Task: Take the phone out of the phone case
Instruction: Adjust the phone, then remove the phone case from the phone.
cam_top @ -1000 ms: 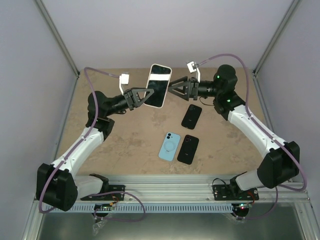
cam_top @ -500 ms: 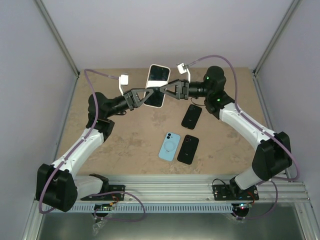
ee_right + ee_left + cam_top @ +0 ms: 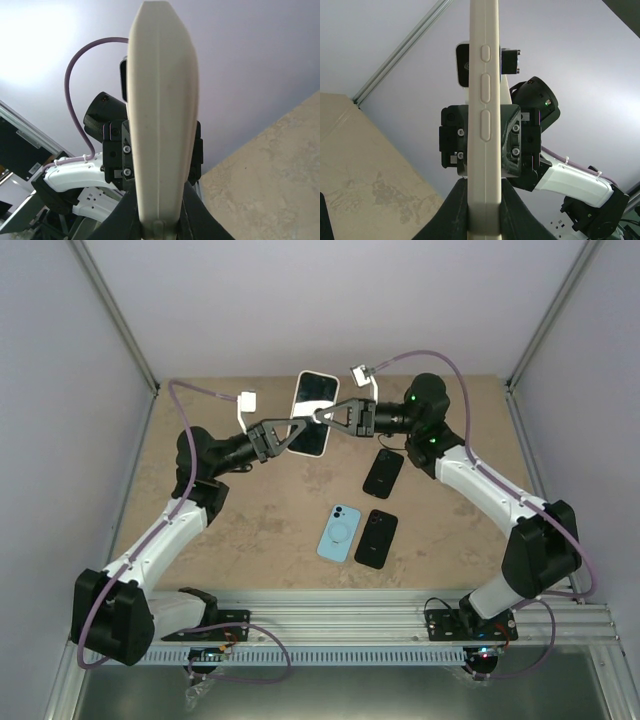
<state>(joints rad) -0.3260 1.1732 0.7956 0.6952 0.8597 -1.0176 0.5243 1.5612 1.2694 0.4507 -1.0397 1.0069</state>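
A phone (image 3: 316, 392) in a cream phone case (image 3: 311, 443) is held in the air above the far part of the table, screen facing up toward the top camera. My left gripper (image 3: 296, 429) is shut on the case's left edge. In the left wrist view the case's side with its buttons (image 3: 485, 115) rises between the black fingers (image 3: 451, 212) of the left gripper (image 3: 485, 202). My right gripper (image 3: 322, 416) is shut on the opposite edge. The right wrist view shows the case (image 3: 161, 115) clamped in the right gripper (image 3: 159, 212).
On the tan table (image 3: 250, 520) lie a light blue phone (image 3: 339, 533), a black phone (image 3: 376, 538) beside it, and another black phone (image 3: 383, 472) under the right arm. Grey walls close in the back and both sides.
My right arm has moved left to the phone, and its jaws have gone from open to shut on the case's right edge. The left gripper has kept its hold.
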